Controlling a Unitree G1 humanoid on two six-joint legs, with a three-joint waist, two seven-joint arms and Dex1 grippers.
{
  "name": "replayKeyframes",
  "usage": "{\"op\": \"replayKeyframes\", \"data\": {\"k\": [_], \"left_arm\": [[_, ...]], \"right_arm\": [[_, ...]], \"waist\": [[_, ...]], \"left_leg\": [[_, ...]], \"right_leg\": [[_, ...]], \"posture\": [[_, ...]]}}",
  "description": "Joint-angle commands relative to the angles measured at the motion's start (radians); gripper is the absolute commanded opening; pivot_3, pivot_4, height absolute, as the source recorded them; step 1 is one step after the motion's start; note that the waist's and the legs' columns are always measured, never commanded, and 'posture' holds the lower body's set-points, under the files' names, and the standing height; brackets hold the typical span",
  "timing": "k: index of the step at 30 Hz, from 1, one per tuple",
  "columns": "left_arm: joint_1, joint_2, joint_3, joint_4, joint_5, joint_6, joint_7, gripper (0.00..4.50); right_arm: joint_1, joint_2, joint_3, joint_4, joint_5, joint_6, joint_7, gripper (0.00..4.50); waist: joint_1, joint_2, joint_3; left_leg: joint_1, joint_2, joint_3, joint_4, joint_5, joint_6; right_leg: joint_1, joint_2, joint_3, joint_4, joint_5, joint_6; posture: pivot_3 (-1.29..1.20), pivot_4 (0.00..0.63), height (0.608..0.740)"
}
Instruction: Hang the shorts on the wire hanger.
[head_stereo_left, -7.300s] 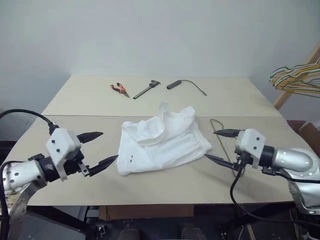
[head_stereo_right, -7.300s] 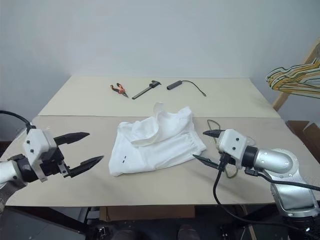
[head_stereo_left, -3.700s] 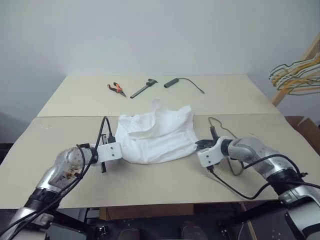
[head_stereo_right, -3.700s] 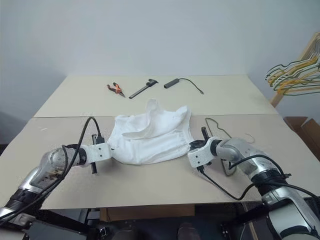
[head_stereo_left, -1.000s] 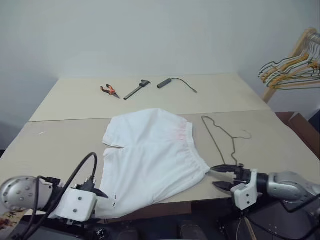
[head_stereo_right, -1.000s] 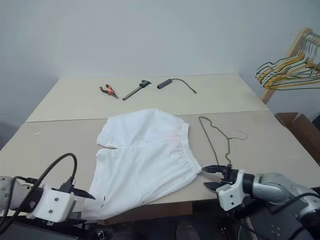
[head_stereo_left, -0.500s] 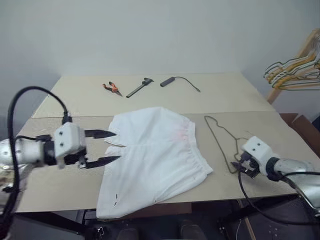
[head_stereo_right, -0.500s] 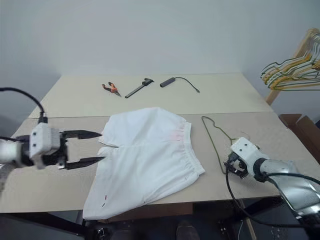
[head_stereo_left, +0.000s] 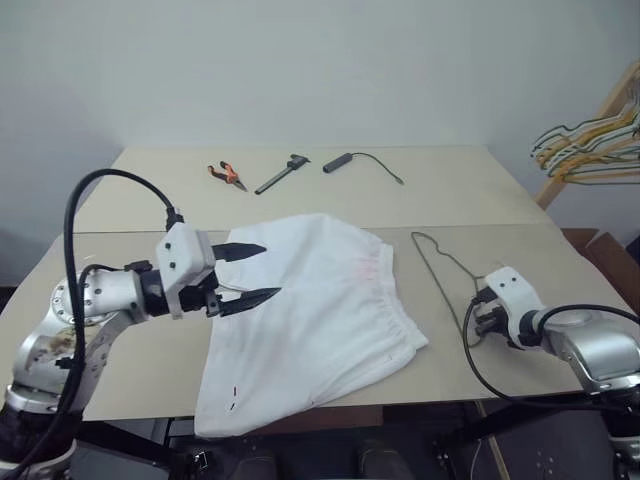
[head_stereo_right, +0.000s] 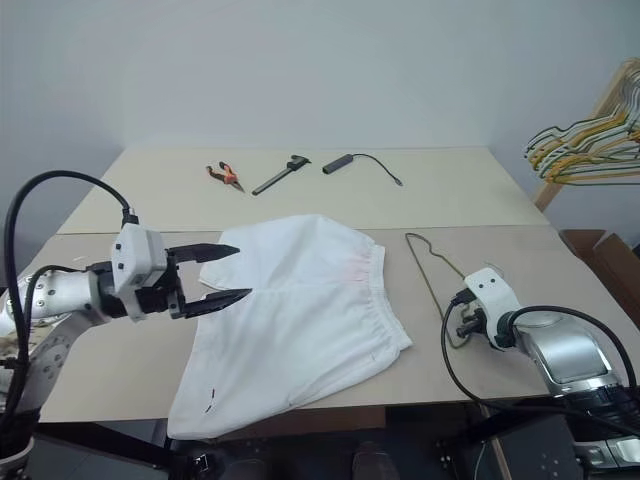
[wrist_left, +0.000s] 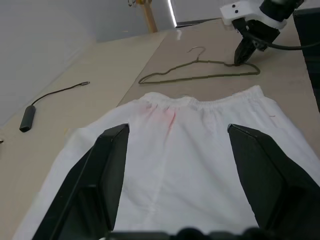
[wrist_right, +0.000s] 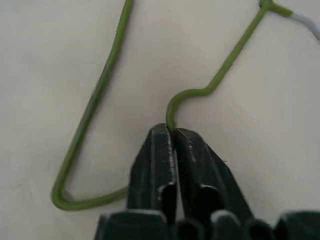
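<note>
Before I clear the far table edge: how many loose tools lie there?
3: orange-handled pliers leftmost, a dark tool beside them, a black cabled probe rightmost.

Shorts (head_stereo_left: 315, 310) left — wire hanger (head_stereo_left: 445, 280) just right.

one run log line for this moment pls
right gripper: shut on wire hanger | left gripper: open over shorts | shorts: flat on table, unhung

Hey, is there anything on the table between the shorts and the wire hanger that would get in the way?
Nothing visible does. Only bare table lies between the shorts and the wire hanger. The right gripper is shut on the hanger's corner on the side away from the shorts.
</note>
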Motion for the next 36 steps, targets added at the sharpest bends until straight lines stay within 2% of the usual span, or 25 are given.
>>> {"op": "replayKeyframes", "data": {"k": [1, 3, 8, 10, 12, 14, 18, 22, 25, 29, 32, 36], "left_arm": [[-0.07, -0.028, -0.032, 0.033, 0.043, -0.038, 0.017, 3.4], [-0.113, -0.054, -0.054, 0.068, 0.07, -0.054, 0.031, 3.4], [-0.267, -0.152, -0.088, 0.176, 0.105, -0.023, 0.113, 3.4], [-0.346, -0.178, -0.092, 0.242, 0.107, 0.002, 0.125, 3.4], [-0.425, -0.19, -0.092, 0.317, 0.106, 0.03, 0.123, 3.4], [-0.485, -0.188, -0.099, 0.383, 0.108, 0.053, 0.106, 3.4], [-0.581, -0.167, -0.128, 0.529, 0.094, 0.119, 0.0, 3.4], [-0.597, -0.146, -0.186, 0.591, 0.097, 0.117, -0.163, 3.4], [-0.615, -0.158, -0.211, 0.63, 0.086, 0.154, -0.223, 3.4], [-0.633, -0.175, -0.214, 0.625, 0.076, 0.181, -0.252, 4.48], [-0.651, -0.187, -0.202, 0.635, 0.066, 0.234, -0.241, 4.48], [-0.611, -0.16, -0.252, 0.559, 0.087, 0.281, -0.27, 4.48]], "right_arm": [[-0.048, -0.019, -0.013, -0.078, -0.083, -0.101, -0.029, 0.01], [-0.055, -0.037, 0.012, -0.102, -0.166, -0.241, -0.043, 0.01], [-0.083, -0.148, 0.123, -0.024, -0.508, -0.931, -0.138, 0.01], [-0.14, -0.215, 0.2, 0.072, -0.723, -1.211, -0.25, 0.01], [-0.232, -0.252, 0.28, 0.181, -0.956, -1.379, -0.393, 0.01], [-0.309, -0.237, 0.313, 0.279, -1.061, -1.488, -0.507, 0.01], [-0.415, -0.204, 0.341, 0.386, -1.193, -1.623, -0.665, 0.01], [-0.465, -0.18, 0.333, 0.427, -1.225, -1.692, -0.685, 0.01], [-0.49, -0.167, 0.334, 0.45, -1.248, -1.717, -0.685, 0.01], [-0.494, -0.16, 0.331, 0.456, -1.273, -1.732, -0.682, 0.0], [-0.491, -0.156, 0.33, 0.462, -1.29, -1.735, -0.685, 0.0], [-0.498, -0.145, 0.323, 0.461, -1.293, -1.736, -0.678, 0.0]], "waist": [[-0.003, 0.0, 0.0], [-0.008, 0.0, 0.0], [-0.025, 0.001, -0.001], [-0.03, 0.003, -0.003], [-0.042, 0.003, -0.003], [-0.053, 0.003, -0.003], [-0.076, 0.003, -0.003], [-0.098, 0.003, -0.003], [-0.111, 0.003, -0.003], [-0.123, 0.003, -0.003], [-0.135, 0.003, -0.003], [-0.15, 0.004, -0.004]], "left_leg": [[0.0, 0.0, 0.0, 0.0, 0.0, 0.0], [0.0, 0.0, 0.0, 0.0, 0.0, 0.0], [-0.003, -0.001, 0.0, 0.002, 0.0, 0.0], [-0.009, -0.001, -0.001, 0.006, -0.001, -0.001], [-0.016, -0.001, -0.001, 0.009, 0.0, -0.002], [-0.017, -0.001, 0.0, 0.009, 0.0, -0.002], [-0.017, -0.002, -0.001, 0.009, 0.0, -0.002], [-0.017, -0.002, -0.002, 0.009, 0.0, -0.002], [-0.018, -0.002, -0.003, 0.009, 0.0, -0.002], [-0.018, -0.003, -0.005, 0.01, 0.0, -0.002], [-0.018, -0.004, -0.008, 0.01, 0.0, -0.002], [-0.017, -0.004, -0.01, 0.01, 0.0, -0.002]], "right_leg": [[0.0, 0.0, 0.0, 0.0, 0.0, 0.0], [0.0, 0.0, 0.0, 0.0, 0.0, 0.0], [-0.002, 0.0, 0.0, 0.0, 0.001, 0.002], [-0.007, 0.0, -0.001, 0.001, 0.001, 0.002], [-0.013, 0.0, 0.0, 0.001, 0.004, 0.003], [-0.014, -0.001, 0.0, 0.0, 0.004, 0.004], [-0.013, -0.001, 0.001, -0.001, 0.004, 0.004], [-0.013, -0.001, 0.001, -0.001, 0.004, 0.004], [-0.013, -0.001, 0.001, -0.001, 0.005, 0.005], [-0.013, -0.003, 0.001, 0.0, 0.005, 0.005], [-0.013, -0.004, 0.001, 0.001, 0.005, 0.006], [-0.013, -0.004, 0.002, 0.001, 0.005, 0.006]], "posture": [[-0.08, 0.022, 0.74], [-0.08, 0.019, 0.74], [-0.1, 0.002, 0.74], [-0.1, 0.0, 0.74], [-0.1, 0.0, 0.74], [-0.1, 0.0, 0.74], [-0.1, 0.0, 0.74], [-0.11, 0.0, 0.74], [-0.12, 0.0, 0.74], [-0.13, 0.0, 0.74], [-0.13, 0.0, 0.74], [-0.14, 0.0, 0.74]]}}
